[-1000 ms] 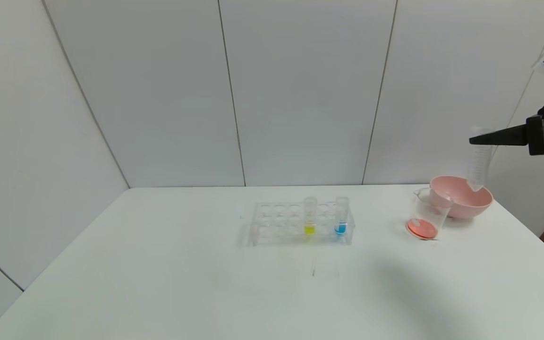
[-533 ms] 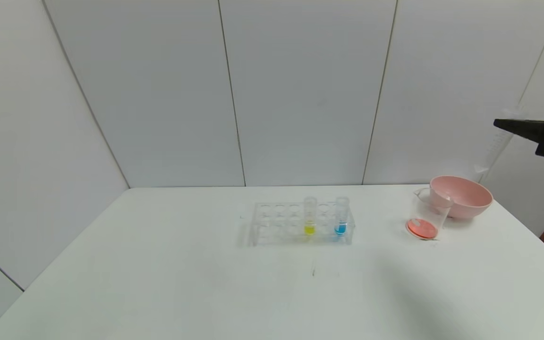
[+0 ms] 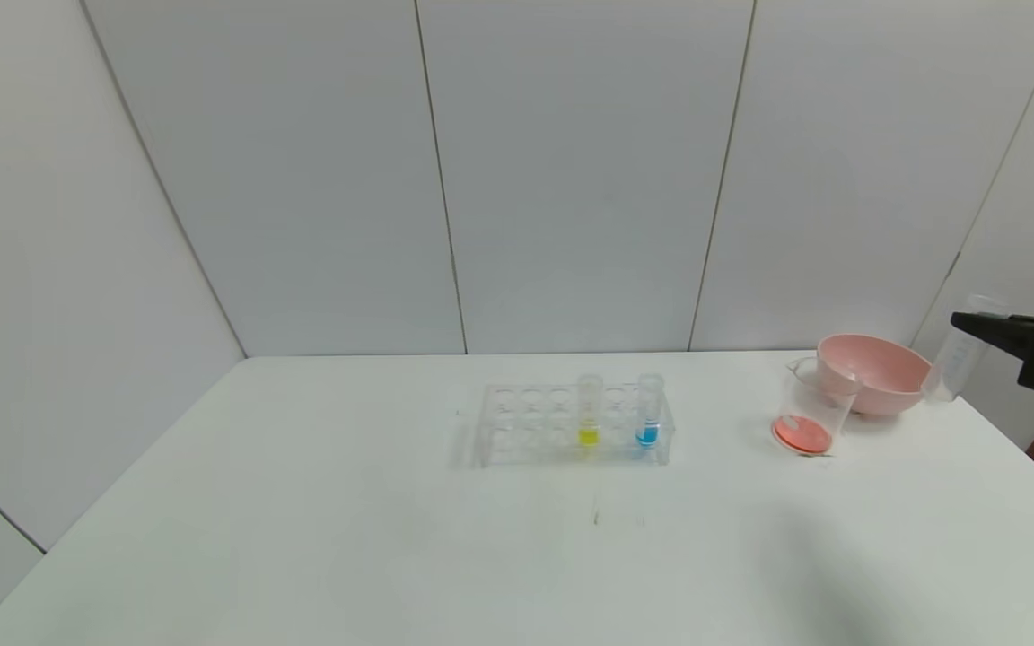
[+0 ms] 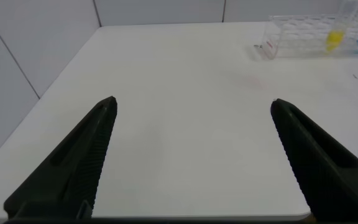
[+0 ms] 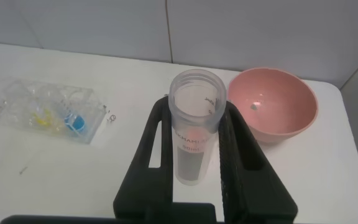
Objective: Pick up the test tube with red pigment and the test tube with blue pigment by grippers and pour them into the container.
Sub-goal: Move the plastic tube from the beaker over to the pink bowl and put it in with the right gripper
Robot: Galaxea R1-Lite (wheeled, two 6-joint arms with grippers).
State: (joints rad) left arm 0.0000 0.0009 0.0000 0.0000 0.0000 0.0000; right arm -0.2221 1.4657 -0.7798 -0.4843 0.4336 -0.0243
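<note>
My right gripper (image 3: 959,321) is at the table's far right edge, just right of the pink bowl, shut on a clear test tube (image 3: 954,361) that hangs below it, empty except for a faint red tinge. The right wrist view shows the tube's open mouth (image 5: 193,93) between the closed jaws of that gripper (image 5: 194,107). The container (image 3: 809,418), a small glass beaker, stands left of the bowl with orange-red liquid at its bottom. The test tube with blue pigment (image 3: 649,414) stands upright in the rack. My left gripper (image 4: 192,102) hovers open over bare table, holding nothing.
A clear tube rack (image 3: 530,423) sits mid-table and also holds a tube with yellow liquid (image 3: 589,414). The pink bowl (image 3: 896,388) stands at the back right against the beaker. The table's right edge is well below my right gripper.
My right gripper, still gripping the tube, rose from above the pink bowl and swung right, then came down to the bowl's right side. Rack and beaker have not moved.
</note>
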